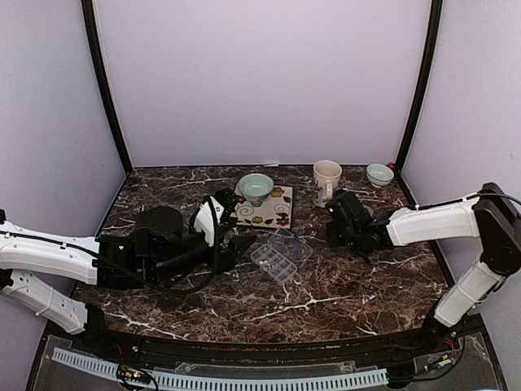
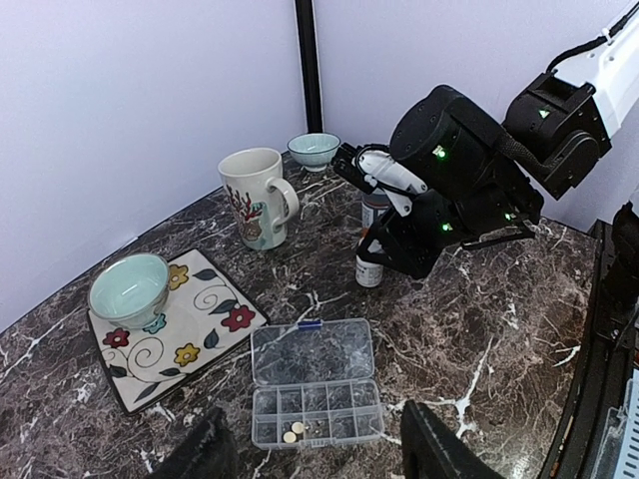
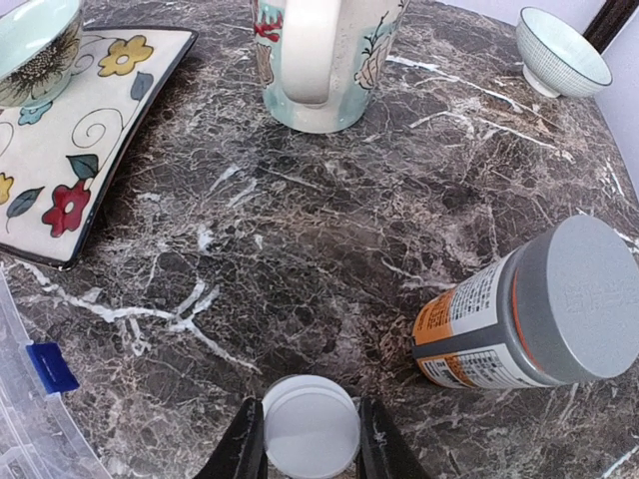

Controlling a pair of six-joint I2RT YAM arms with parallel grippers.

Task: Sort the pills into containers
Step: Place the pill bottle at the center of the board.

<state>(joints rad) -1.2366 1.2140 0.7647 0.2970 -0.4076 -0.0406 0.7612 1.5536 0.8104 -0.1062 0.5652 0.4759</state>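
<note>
My left gripper (image 1: 241, 249) hangs with its fingers spread wide at the near side of the clear plastic rectangular pill box (image 2: 312, 354), whose lid lies open. A few tiny whitish pills (image 2: 290, 436) sit in one of its small square compartments (image 2: 268, 432), in the row nearest me. Beyond the box, my right gripper (image 3: 312, 439) is clenched on the tiny white bottle (image 3: 310, 427). The orange grey-capped bottle (image 3: 519, 309) stands just past it, farther from the box.

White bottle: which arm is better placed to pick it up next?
Right, most likely. The right gripper has its jaws against both sides of the cap of the white bottle. The left gripper is open and empty by the pill box, away from that bottle.
</note>
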